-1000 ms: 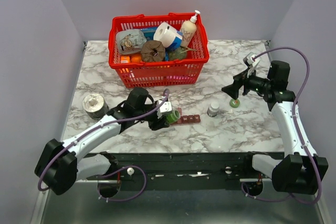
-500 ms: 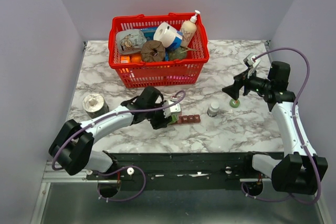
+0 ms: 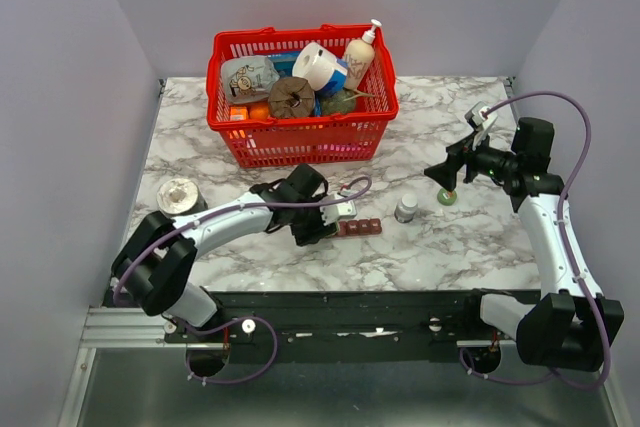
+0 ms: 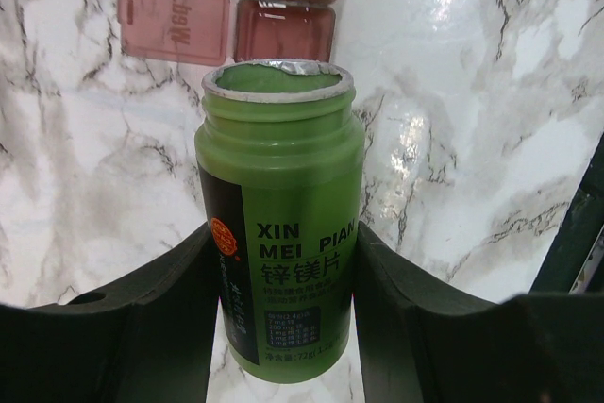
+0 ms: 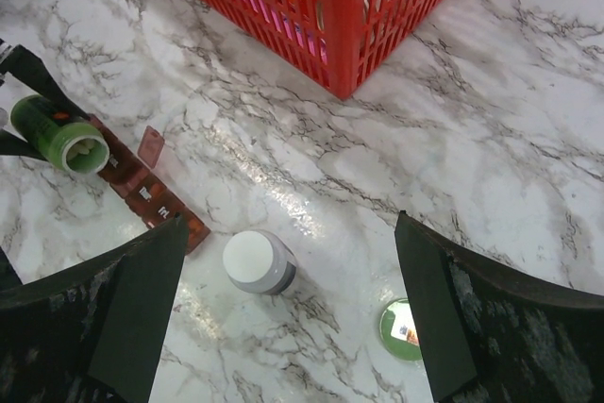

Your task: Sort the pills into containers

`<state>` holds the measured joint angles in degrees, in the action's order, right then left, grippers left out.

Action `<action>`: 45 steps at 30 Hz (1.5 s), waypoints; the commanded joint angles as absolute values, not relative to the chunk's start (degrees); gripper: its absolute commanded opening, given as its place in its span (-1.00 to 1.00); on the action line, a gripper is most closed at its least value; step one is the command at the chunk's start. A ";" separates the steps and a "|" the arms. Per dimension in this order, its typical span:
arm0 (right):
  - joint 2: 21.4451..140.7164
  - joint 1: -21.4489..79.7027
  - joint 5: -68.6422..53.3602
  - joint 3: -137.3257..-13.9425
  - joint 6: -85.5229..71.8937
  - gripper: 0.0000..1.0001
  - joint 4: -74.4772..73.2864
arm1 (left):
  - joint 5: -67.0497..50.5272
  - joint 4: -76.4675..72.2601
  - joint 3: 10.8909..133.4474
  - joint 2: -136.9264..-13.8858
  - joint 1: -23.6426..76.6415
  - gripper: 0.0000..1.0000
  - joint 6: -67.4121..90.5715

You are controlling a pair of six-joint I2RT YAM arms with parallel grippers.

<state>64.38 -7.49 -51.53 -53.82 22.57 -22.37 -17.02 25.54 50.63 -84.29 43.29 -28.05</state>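
From above, the left gripper [image 3: 322, 219] sits at the left end of the containers [image 3: 360, 227], a narrow red-brown strip in front of the red basket [image 3: 300, 137]. In the left wrist view it clamps an open green bottle [image 4: 283, 233], whose mouth is just short of a flipped-open lid [image 4: 175, 18]. In the right wrist view the right gripper [image 5: 290, 224] spreads wide and empty above the marble, and a grey-capped bottle [image 5: 257, 261] stands near the strip.

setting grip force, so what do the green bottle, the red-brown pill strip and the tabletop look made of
Green bottle: smooth, semi-gloss plastic by its look, with torn silvery foil round the mouth. Pill strip: translucent red-brown plastic, glossy, a highlight on one lid. Tabletop: marble pattern with shiny glare; real stone or printed laminate, I cannot tell.
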 commanded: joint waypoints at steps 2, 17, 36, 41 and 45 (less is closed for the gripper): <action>63.81 -8.09 -53.44 -54.75 23.47 0.99 -22.94 | -13.10 29.09 54.40 -86.74 44.73 -1.00 -27.78; 63.63 -8.79 -54.32 -55.02 23.64 0.99 -23.55 | -6.68 38.14 61.52 -92.11 48.42 -1.00 -27.51; 63.54 -9.49 -55.72 -55.02 23.38 0.99 -23.99 | -0.80 44.73 67.32 -96.59 51.15 -1.00 -27.33; 63.63 -9.58 -56.07 -55.02 23.38 0.99 -24.00 | 0.95 46.49 69.34 -98.17 51.85 -1.00 -27.33; 63.72 -9.67 -56.25 -55.11 23.38 0.99 -24.17 | 1.67 47.02 70.22 -99.05 52.12 -1.00 -27.33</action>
<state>64.38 -9.13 -54.13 -53.84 22.59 -23.27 -1.61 44.75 67.81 -97.84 51.42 -27.77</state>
